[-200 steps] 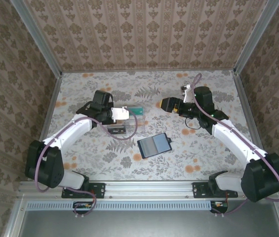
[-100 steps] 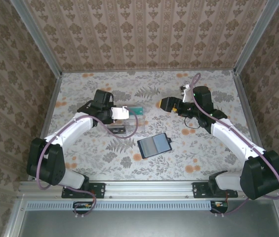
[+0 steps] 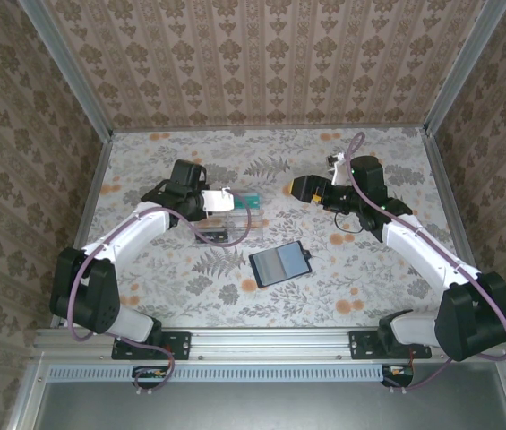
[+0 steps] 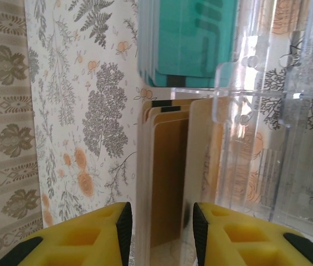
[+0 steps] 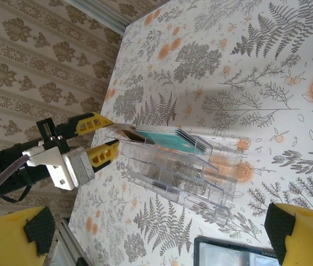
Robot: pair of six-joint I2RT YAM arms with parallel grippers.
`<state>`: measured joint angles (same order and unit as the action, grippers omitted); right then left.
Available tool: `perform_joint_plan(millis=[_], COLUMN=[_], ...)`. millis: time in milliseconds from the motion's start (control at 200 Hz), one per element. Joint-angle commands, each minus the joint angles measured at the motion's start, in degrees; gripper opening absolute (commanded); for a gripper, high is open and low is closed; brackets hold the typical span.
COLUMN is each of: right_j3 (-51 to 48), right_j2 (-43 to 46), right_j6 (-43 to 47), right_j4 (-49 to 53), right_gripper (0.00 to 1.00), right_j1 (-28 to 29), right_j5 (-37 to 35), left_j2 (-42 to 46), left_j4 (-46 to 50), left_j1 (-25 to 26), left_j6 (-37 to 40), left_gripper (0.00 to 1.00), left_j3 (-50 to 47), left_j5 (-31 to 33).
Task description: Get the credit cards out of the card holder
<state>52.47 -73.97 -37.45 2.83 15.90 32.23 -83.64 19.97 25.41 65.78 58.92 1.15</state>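
Note:
A clear card holder [image 3: 226, 222] lies on the floral table. Teal credit cards [image 3: 249, 199] sit in its far part and orange-yellow credit cards [image 4: 170, 183] stick out of its left end. In the left wrist view the teal cards [image 4: 195, 39] lie beyond the clear holder wall [image 4: 267, 138]. My left gripper [image 4: 159, 233] is open, with a jaw on either side of the orange-yellow cards and a small gap on the left. From the right wrist view, the left gripper [image 5: 113, 133] straddles the card ends at the holder [image 5: 184, 172]. My right gripper [image 3: 295, 188] hovers open to the holder's right.
A dark flat rectangle with a grey face [image 3: 279, 262] lies on the table just right of and nearer than the holder. Patterned walls with metal posts enclose the table on three sides. A black cable [image 3: 347, 235] trails under the right arm.
The left gripper's jaws have parted around the orange-yellow cards, and it has shifted slightly. The right gripper has barely moved.

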Motion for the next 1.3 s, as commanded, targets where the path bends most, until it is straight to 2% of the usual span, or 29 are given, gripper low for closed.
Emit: perform_joint_plan(millis=[0,300,755,970,1080,1295], right_j3=[0.6,-0.1,-3.2,-4.8,-5.7,-6.0], right_j2=[0.0,0.3,4.1,6.6,7.7,8.3], right_j6=[-0.7,-1.8,-3.9,-4.6,-4.9,-5.5], right_j4=[-2.3,-2.8,-3.0,-2.7,-2.5,-2.4], right_gripper=[1.0,1.0,1.0,1.0,1.0,1.0], right_j1=[-0.3,-0.3,-0.3,-0.3,-0.1,0.6], right_j5=[1.6,2.1,1.7,1.2,1.0,0.8], left_j2=[-0.6,-1.0,-1.3,0.1,1.4,0.4], left_j4=[-1.6,-3.8,-5.3,-4.6,-5.0,-5.4], left_j1=[0.0,-0.1,0.1,0.2,0.4,0.4], left_j6=[-1.1,-3.5,-6.5,-7.2,-8.4,-9.8], left_gripper=[0.38,0.48,0.53,0.61,0.7,0.75], left_j3=[1.5,1.5,1.8,1.2,0.6,2.3], left_j5=[2.1,4.8,6.1,5.4,5.4,5.8])
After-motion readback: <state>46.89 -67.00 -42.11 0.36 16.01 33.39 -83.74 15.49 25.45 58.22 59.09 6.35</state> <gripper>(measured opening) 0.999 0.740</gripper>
